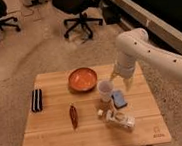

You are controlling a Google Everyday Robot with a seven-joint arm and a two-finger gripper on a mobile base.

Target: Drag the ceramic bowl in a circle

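gripper [122, 82] hovers just right of the ceramic bowl [82, 79].

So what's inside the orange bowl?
Nothing shows inside the ceramic bowl, just orange glaze; its near inner wall hides behind the rim. The gripper hangs to its right, near the white cup.

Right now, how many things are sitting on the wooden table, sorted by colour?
Orange-red: 1, the ceramic bowl
White or pale: 3, the cup, a small block, a carton
Blue: 1, a sponge
Black: 1, a striped block
Dark red: 1, a slim pepper-like item
Total: 7
The gripper hangs just right of the cup, not counted.
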